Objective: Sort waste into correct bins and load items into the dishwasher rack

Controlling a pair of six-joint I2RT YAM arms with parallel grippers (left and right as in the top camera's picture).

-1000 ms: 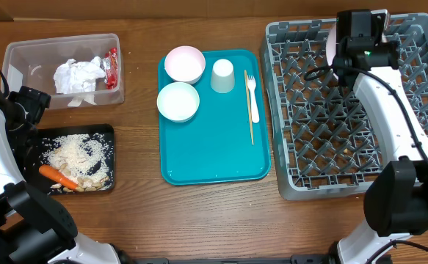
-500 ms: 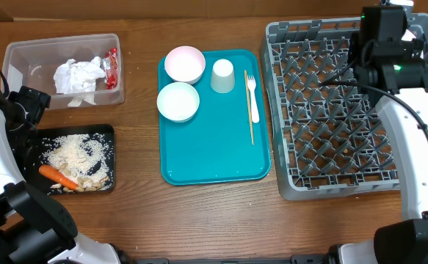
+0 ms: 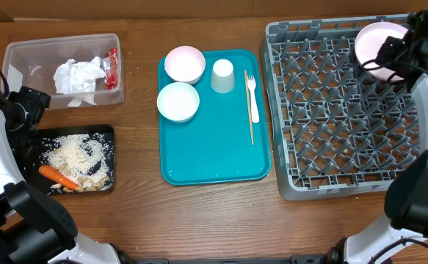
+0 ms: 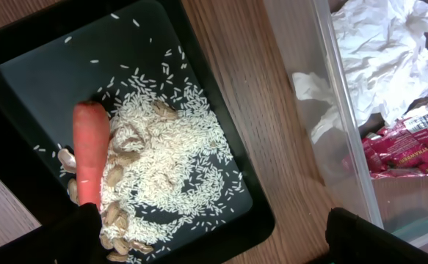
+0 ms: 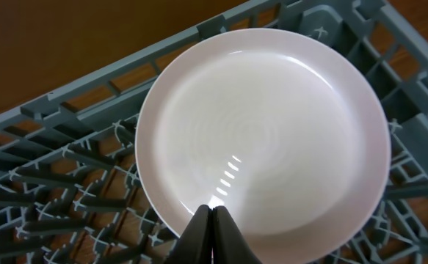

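Observation:
A white plate [image 3: 379, 48] leans among the pegs in the back right corner of the grey dishwasher rack [image 3: 331, 125]. My right gripper [image 5: 212, 209] is shut and empty, its tips in front of the plate's [image 5: 265, 132] lower rim. My left gripper [image 4: 221, 242] stands open above the black tray [image 4: 23, 66], which holds the carrot [image 4: 90, 150] and rice scraps [image 4: 162, 161]. The napkin [image 3: 78, 75] and red wrapper [image 3: 111, 68] lie in the clear tub [image 3: 23, 55]. Two bowls [image 3: 184, 64], a cup [image 3: 222, 75], a fork [image 3: 252, 95] and a stick [image 3: 248, 110] sit on the teal tray [image 3: 214, 158].
The rack fills the right side of the table, with its front rows bare of dishes. The teal tray lies in the middle, the tub at the back left and the black tray [image 3: 105, 132] in front of it. Bare wood runs along the table's front edge.
My right arm has swung right along the rack's back edge, and its jaws have shut. The plate, earlier half hidden under the arm, now shows in the back right corner. The left arm is unmoved.

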